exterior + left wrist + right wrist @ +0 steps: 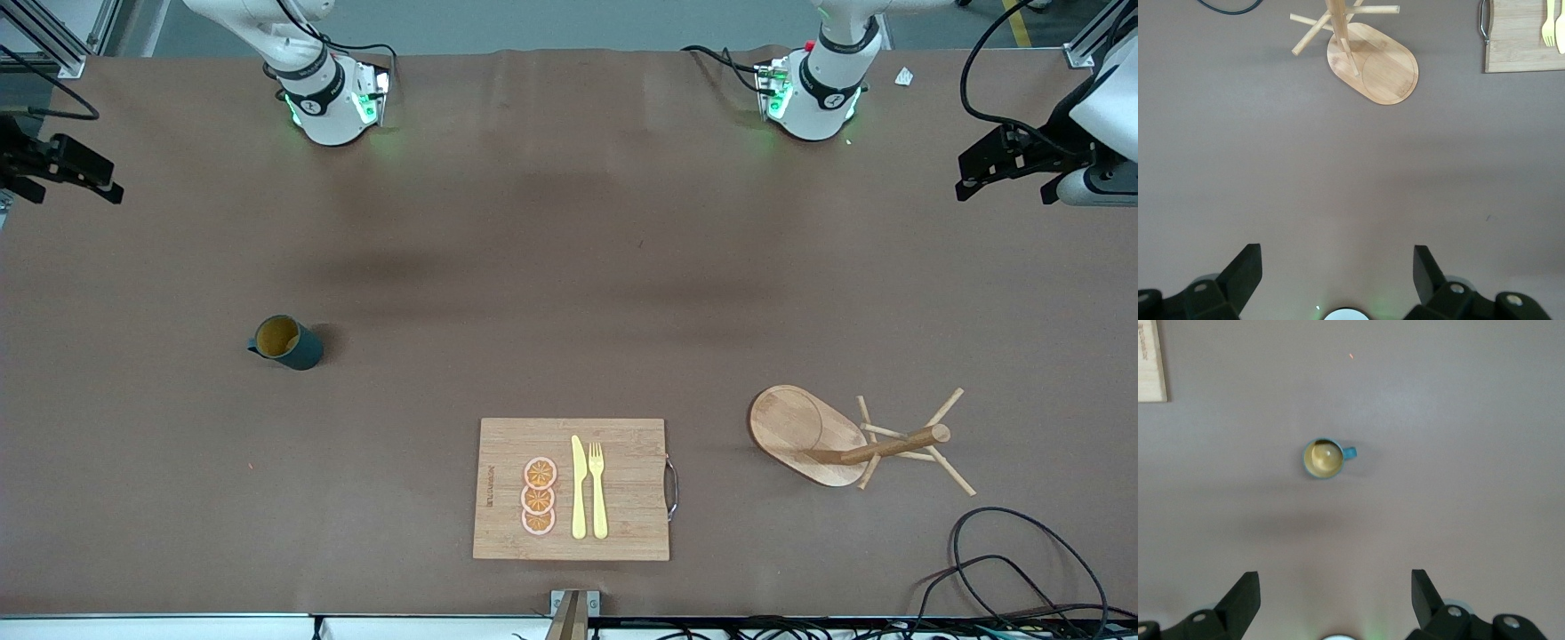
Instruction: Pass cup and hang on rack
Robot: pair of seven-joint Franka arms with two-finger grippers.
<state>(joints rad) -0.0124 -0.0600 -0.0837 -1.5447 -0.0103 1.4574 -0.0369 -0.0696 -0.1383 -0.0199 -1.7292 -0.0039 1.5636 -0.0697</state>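
brown matting covers the table (pixel 569 267), whose two arms are at its ends, the left gripper (pixel 1338 267) up over bare mat toward the rack and the right gripper (pixel 1335 587) up over bare mat toward the cup, both spread wide and empty. at about six o'clock on the table lies the cutting board (pixel 622 524) carrying a knife (pixel 579 487), fork (pixel 597 489) and orange slices (pixel 539 496). at about four o'clock stands the rack (pixel 800 427), upright on its oval base. at about nine o'clock sits the cup (pixel 286 342), upright. nothing looks started; the pickup comes first, and i judge the right arm must descend onto the cup's rim or handle.
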